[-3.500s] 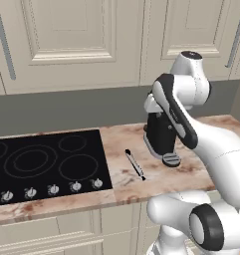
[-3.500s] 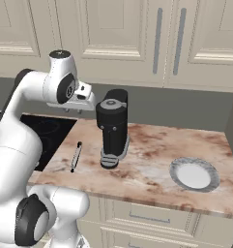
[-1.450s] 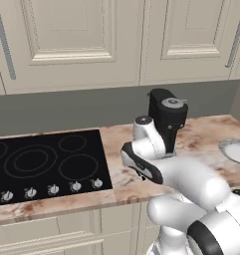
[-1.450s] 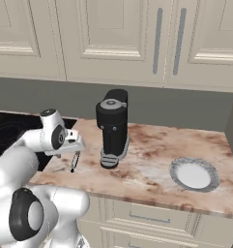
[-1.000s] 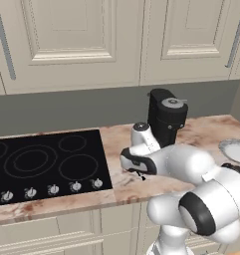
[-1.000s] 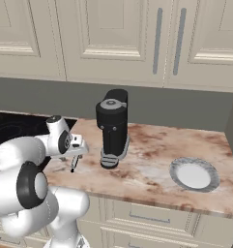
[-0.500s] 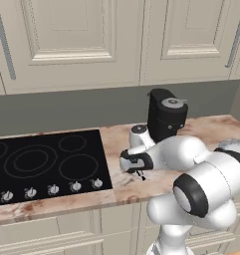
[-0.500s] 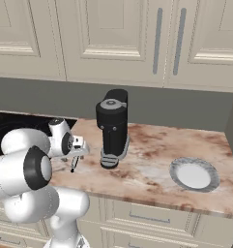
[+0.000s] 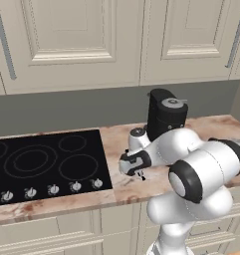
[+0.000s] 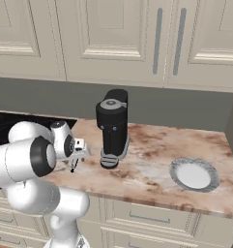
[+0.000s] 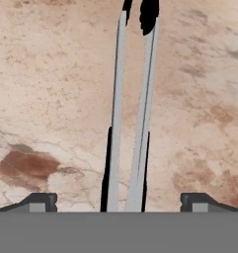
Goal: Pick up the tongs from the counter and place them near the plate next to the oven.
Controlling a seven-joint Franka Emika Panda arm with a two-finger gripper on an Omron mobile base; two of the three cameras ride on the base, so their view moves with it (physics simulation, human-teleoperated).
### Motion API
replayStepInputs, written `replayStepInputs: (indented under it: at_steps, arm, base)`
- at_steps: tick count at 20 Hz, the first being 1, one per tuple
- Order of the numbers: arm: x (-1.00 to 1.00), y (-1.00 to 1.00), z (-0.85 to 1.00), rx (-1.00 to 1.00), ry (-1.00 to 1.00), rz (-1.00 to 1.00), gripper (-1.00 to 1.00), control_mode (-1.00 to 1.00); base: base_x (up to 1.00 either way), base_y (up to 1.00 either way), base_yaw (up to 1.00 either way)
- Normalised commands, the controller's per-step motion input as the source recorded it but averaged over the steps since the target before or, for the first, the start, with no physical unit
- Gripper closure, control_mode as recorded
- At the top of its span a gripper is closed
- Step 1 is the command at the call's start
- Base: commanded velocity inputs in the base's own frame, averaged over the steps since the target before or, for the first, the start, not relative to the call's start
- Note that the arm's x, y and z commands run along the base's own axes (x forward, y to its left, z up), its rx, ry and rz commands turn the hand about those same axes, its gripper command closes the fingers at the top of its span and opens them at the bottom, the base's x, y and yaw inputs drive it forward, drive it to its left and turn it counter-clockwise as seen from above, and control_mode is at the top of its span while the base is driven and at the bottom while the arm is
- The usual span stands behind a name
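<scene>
The tongs [image 11: 130, 113] lie flat on the pinkish marbled counter [image 11: 51, 74], two silver bars with black tips at the far end. My gripper [image 11: 119, 203] is open and low over them, one fingertip on each side of the bars, neither touching. From the left base view the gripper [image 9: 137, 170] points down at the counter [image 9: 213, 127] just right of the cooktop, with a dark end of the tongs [image 9: 141, 176] showing beneath it. From the right, the gripper [image 10: 75, 158] hovers over the tongs [image 10: 73, 167]. The plate [image 10: 194, 175], white with a grey rim, sits far to the right.
A black coffee machine [image 9: 164, 115] [image 10: 113, 127] stands right behind the gripper, between the tongs and the plate. The black glass cooktop [image 9: 47, 162] with its row of knobs lies to the left. Cabinets hang above, and the counter's front edge is near.
The hand has sunk a little lower over the tongs and the elbow has swung forward. The jaws stay wide apart and the tongs have not moved.
</scene>
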Motion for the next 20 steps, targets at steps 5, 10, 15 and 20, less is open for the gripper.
replayStepInputs:
  at_steps: [5, 10, 15, 20]
  arm:
    - [0.01, 0.03, -0.39, 0.0, 0.01, 0.0, 1.0, -1.0]
    - [-0.02, 0.07, -0.4, 0.0, 0.11, 0.01, 1.0, -1.0]
    - [-0.27, 0.03, -0.38, 0.0, -0.02, 0.04, 1.0, -1.0]
    - [-0.92, 0.0, -0.02, 0.0, -0.28, 0.01, 1.0, -1.0]
  base:
    - [0.0, 0.0, 0.0]
    - [0.0, 0.0, 0.0]
    - [0.0, 0.0, 0.0]
    - [0.0, 0.0, 0.0]
